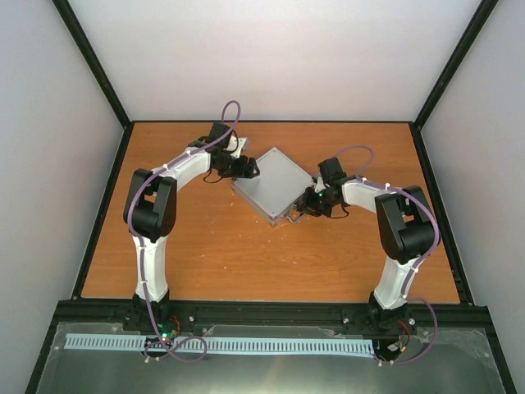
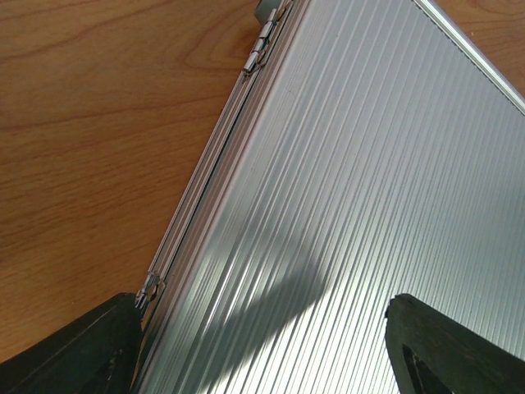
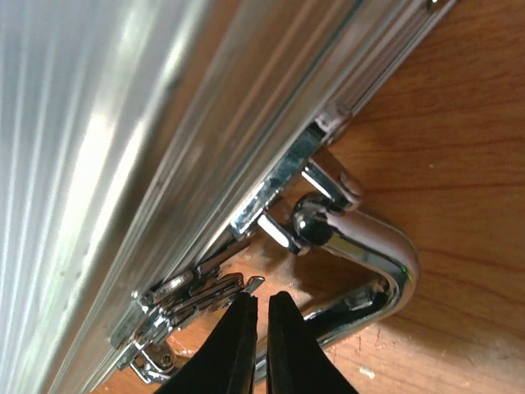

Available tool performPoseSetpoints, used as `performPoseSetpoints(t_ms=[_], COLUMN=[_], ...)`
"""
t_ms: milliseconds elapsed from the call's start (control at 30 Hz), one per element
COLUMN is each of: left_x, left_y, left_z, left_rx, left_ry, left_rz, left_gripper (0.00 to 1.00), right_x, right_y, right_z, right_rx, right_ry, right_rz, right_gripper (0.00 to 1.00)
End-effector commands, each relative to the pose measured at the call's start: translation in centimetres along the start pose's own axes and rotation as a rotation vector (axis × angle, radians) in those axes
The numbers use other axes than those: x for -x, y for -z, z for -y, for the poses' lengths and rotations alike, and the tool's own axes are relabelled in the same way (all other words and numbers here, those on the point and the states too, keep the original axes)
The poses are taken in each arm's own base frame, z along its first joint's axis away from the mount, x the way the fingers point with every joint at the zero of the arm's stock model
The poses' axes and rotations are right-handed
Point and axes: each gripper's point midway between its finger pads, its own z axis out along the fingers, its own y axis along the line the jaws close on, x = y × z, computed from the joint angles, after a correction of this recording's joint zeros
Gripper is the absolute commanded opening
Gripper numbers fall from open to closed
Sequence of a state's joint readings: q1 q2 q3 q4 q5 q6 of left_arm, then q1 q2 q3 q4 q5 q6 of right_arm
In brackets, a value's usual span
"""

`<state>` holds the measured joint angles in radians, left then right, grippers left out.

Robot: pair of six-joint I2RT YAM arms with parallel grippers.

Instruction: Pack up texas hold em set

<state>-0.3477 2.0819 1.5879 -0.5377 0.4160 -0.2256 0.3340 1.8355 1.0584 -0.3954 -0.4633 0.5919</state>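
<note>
left jaws: spread wide, clamped on nothing; one finger (image 2: 74,349) beside the hinge edge of the case, the other low over the ribbed lid; contact cannot be told.
hinge (image 2: 261,45): small, metal, on the case's left edge; a second one sits near the left finger.
aluminium case (image 1: 275,185): silver, square, lid shut; flat on the counter, turned like a diamond, centre-rear, between the two arms.
latch (image 3: 189,300): chrome, on the case's front edge, just left of the handle.
handle (image 3: 365,254): chrome loop, lying flat on the counter against the case's front edge.
right jaws: together, nothing between them; fingertips (image 3: 234,345) just at the latch; touching or not, cannot tell.
counter (image 1: 205,254): orange wood grain.
</note>
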Motion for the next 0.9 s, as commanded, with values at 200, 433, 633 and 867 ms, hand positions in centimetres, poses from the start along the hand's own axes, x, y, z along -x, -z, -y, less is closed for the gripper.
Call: performPoseSetpoints(t_ms=[200, 433, 633, 867], left_x=[-1.3, -1.3, 1.2, 2.7], left_y=[0.6, 1.1, 4.7, 9.3], left_z=[1.6, 1.7, 2.0, 1.6], left_rx=[-0.047, -0.042, 0.032, 0.078], left_ry=[0.023, 0.027, -0.001, -0.013], left_rz=[-0.050, -0.033, 0.091, 0.209], left_gripper=[0.81, 0.82, 0.93, 1.00], right_x=[-0.8, -0.3, -0.3, 0.8], right_y=[-2.0, -2.1, 1.7, 8.1], right_z=[0.1, 0.1, -0.3, -0.5], right_rx=[0.016, 0.003, -0.054, -0.071], right_ry=[-0.006, 0.012, 0.126, 0.223], right_rz=[-0.043, -0.033, 0.038, 0.184], right_gripper=[0.09, 0.09, 0.17, 0.65])
